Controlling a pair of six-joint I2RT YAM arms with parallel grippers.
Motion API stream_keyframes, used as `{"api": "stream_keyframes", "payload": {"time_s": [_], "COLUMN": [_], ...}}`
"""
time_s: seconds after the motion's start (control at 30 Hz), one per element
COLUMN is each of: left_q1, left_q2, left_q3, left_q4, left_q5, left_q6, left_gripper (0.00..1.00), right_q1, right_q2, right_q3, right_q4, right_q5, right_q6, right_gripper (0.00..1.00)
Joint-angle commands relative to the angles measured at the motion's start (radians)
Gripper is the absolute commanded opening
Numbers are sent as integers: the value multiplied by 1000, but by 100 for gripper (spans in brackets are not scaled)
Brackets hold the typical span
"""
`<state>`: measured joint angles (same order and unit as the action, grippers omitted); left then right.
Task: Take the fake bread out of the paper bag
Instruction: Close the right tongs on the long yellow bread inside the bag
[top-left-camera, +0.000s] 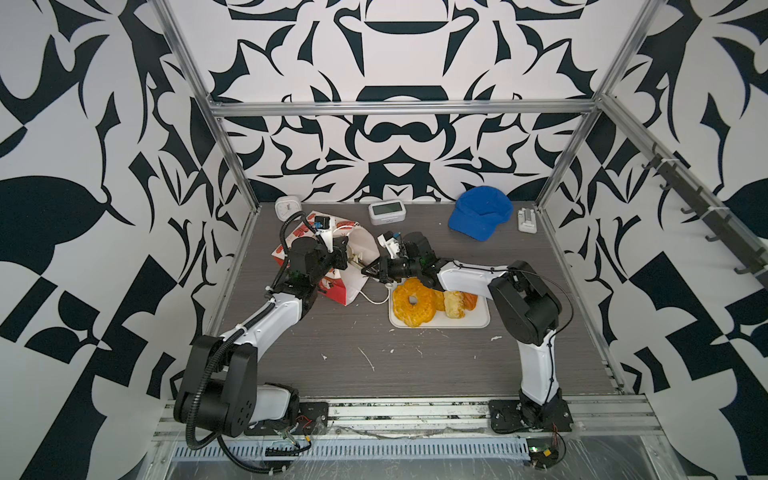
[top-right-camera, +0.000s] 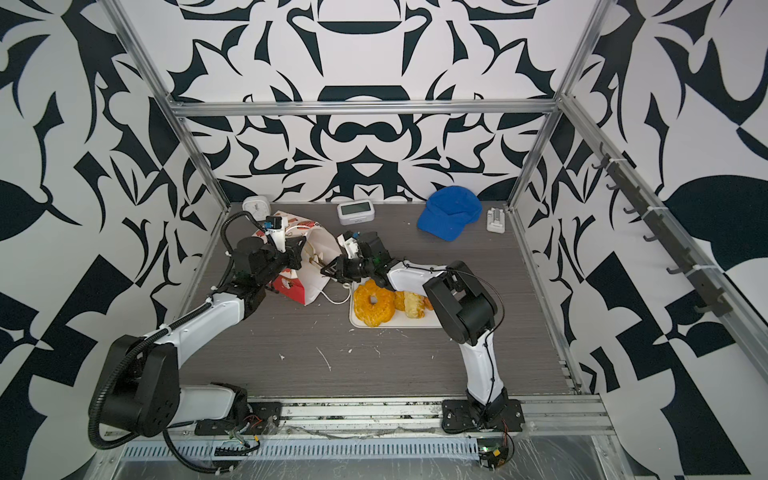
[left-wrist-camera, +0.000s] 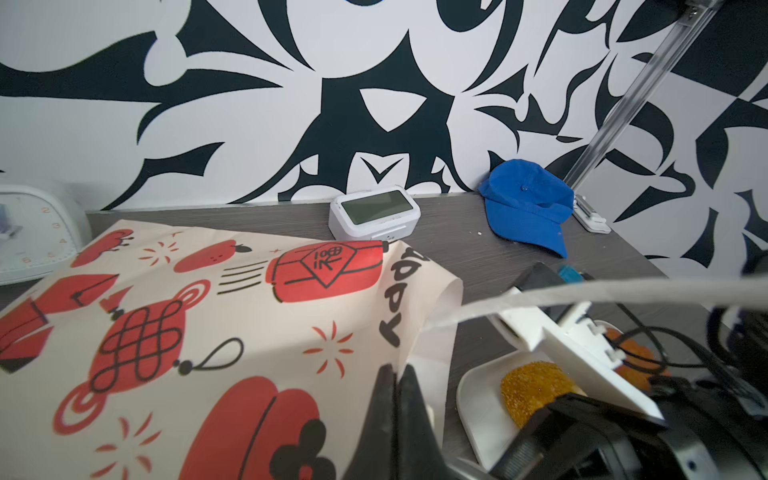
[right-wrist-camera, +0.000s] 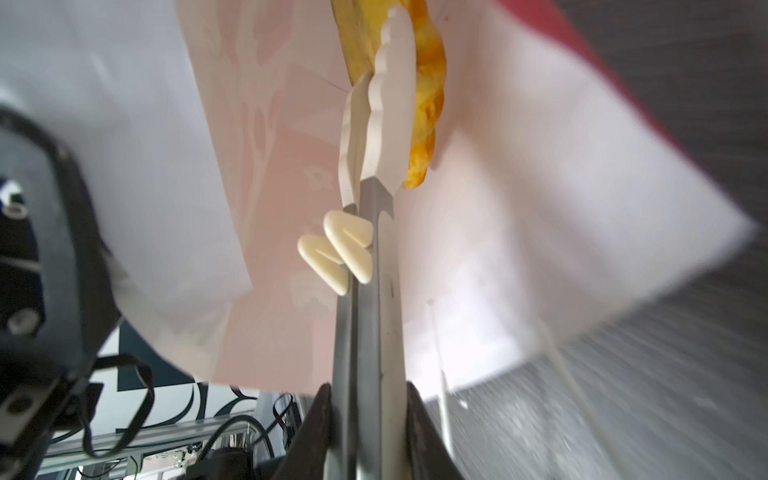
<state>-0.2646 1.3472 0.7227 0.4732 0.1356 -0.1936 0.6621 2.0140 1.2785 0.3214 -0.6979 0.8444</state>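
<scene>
You have one paper bag lying on its side at the back left of the table, its mouth turned toward the one white tray. Your left gripper is clenched on the bag's rim, with paper pinched between its two black fingers. Your right gripper is clamped around one pair of tongs, metal arms with white scalloped tips, which reach through the mouth into the white interior. Those two tips sit close together against one yellow-gold pastry, the only piece of fake bread visible inside the bag. Whether it is actually pinched between them you cannot tell. On the tray you can count one big ring, one pale yellow piece near it, and one darker orange piece just beside that. The right arm covers that end of the tray, so the count there is uncertain. Along the back wall stand two clocks, one white dial clock and one digital clock, plus one blue cap.
</scene>
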Motion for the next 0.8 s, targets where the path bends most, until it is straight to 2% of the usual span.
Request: {"api": "stream_keyframes", "payload": {"time_s": [0.0,0.23,0.77], "left_q1": [-1,0,1], "left_q2": [8,19,20], "left_q3": [-14,-28,-40], "left_q4": [48,88,121], "left_q5": [-36,-63,-97], "left_q6": [-9,-15,-9], "left_gripper": [0,0,0], "right_q1": [-5,-12,-62], "right_q2": [-94,-147,-265], "right_q3": [-11,-58,-142], "right_q4": [-34,-95,-115], "right_q5": [-25,-33,-84], "right_q6": [-79,-103,-88], "right_gripper": [0,0,0]}}
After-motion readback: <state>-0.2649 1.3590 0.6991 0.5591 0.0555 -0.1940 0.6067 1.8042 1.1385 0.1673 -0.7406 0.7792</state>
